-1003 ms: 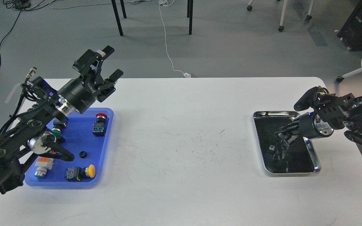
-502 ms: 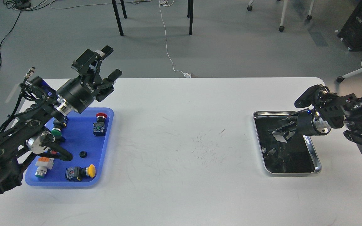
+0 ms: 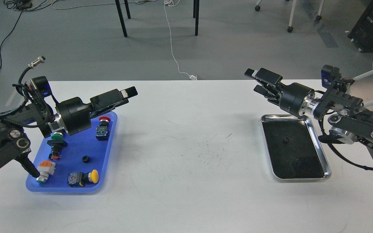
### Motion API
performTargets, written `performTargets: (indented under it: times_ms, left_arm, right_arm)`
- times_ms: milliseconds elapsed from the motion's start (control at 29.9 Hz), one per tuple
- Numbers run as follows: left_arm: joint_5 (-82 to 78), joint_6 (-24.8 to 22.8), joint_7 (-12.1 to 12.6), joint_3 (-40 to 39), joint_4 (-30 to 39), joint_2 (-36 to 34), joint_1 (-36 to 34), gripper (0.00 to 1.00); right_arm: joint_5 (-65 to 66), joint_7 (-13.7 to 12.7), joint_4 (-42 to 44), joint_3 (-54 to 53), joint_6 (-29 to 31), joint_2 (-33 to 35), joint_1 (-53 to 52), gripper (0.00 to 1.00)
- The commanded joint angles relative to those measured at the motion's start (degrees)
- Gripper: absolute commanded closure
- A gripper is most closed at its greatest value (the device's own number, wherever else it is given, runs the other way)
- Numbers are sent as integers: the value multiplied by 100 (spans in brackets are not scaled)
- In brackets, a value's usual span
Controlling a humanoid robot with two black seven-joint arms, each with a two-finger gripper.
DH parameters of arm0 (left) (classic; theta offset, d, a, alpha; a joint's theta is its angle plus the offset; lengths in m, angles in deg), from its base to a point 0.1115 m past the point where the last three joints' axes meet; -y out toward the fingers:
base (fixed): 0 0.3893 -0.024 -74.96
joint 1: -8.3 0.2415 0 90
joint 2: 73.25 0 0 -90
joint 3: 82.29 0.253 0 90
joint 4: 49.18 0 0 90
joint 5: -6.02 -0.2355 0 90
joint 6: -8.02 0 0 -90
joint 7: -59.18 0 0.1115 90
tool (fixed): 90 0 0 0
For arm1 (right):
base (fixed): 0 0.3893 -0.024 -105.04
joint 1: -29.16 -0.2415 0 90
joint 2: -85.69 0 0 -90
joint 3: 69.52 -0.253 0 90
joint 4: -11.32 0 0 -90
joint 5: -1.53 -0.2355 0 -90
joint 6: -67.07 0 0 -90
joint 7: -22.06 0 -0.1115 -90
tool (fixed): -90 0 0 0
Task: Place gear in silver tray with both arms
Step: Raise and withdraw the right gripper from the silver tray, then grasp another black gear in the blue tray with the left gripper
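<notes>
Saw the left arm (image 3: pixel 8 142) entering at the left edge and reaching rightward above a blue tray (image 3: pixel 76 189) on the white table (image 3: pixel 189 168). Found the left gripper (image 3: pixel 121 95) at its far end, held over the far right corner of that blue tray, fingers pointing right and slightly up. Viewed it side-on, one finger hiding the other, so could not tell whether the jaws stood wide or narrow; made out nothing between them.

Counted several items inside the blue tray: a green-capped push button (image 3: pixel 56 142) near the left side, an orange-and-white switch (image 3: pixel 44 170) by the near left corner, a red-capped push button (image 3: pixel 103 127) toward the far right, a yellow-capped push button (image 3: pixel 83 178) along the near edge, and a small black gear (image 3: pixel 84 159) lying alone on the blue floor between them, touching none.

Noted only faint scuff marks across the middle of the table.

Found the silver tray (image 3: pixel 324 155) toward the right, flat on the table, long side running away from the camera. Spotted a second small black gear (image 3: pixel 285 139) resting on its dark floor, in the far half, clear of the rim.

Saw the right gripper (image 3: pixel 258 82) raised above the table, just beyond the tray's far left corner, pointing left. Read its fingers as parted, with a gap between upper and lower, gripping nothing. Traced the right arm (image 3: pixel 351 119) back past the tray's far right side to the right edge.
</notes>
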Motion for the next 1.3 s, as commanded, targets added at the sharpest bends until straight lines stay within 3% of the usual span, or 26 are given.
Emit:
performTargets:
  times_ms: [0,234,401,635,1271]
  left_arm:
    - [-1803,4,1,207,369,-323,-9,2]
    - [-4742,4,1,331,546,-973,-9,6]
    - [-4764,4,1,814,344,-1106,-106,17]
    - [-4764,4,1,894,-455,-887,-71,33]
    - [-4764,39,1,1166,-1247,-552,-53,37]
  right_arm:
    - [-926,1,57,-931,48,-524,696,2]
    - [-1981,1,127,-2180,512,-807,1638,2]
    - [-2141,1,127,-2507,689,-807,1938,2]
    - [-2140,1,110,-2507,689,-799,1938,2]
    - [-2132,1,101,-2516,689,-737,1885,2]
